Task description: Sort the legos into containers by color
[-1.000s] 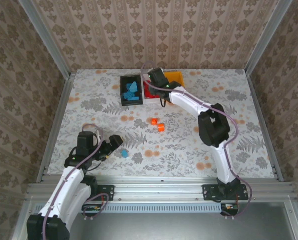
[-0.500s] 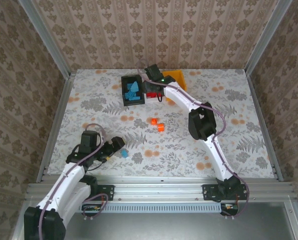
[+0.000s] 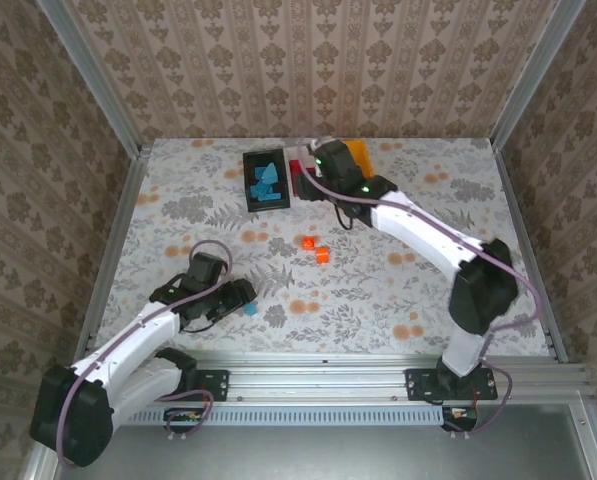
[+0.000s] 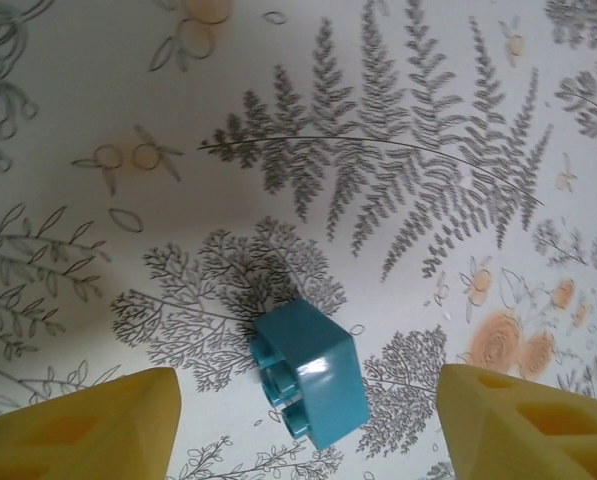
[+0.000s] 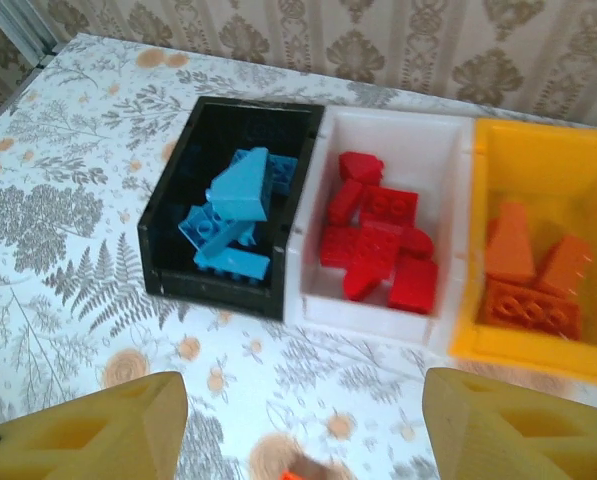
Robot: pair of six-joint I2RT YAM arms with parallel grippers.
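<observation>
Step in hand, as judged: pick-up of the loose blue brick (image 4: 310,372), which lies on the table (image 4: 398,90) at lower centre of the left wrist view.

- Left tool (image 3: 243,298): part open, a finger (image 4: 98,425) on either side of the brick, neither touching it; nothing held.
- Right tool (image 5: 305,395): open, empty, by the bins at upper centre of the top view.
- Black bin (image 5: 163,235): blue bricks.
- White bin (image 5: 313,240): red bricks.
- Orange-yellow bin (image 5: 478,215): orange bricks.
- Two orange bricks (image 3: 315,248): loose at mid-table.

Next, you likely close squarely on the blue brick, then carry it to the black bin.
</observation>
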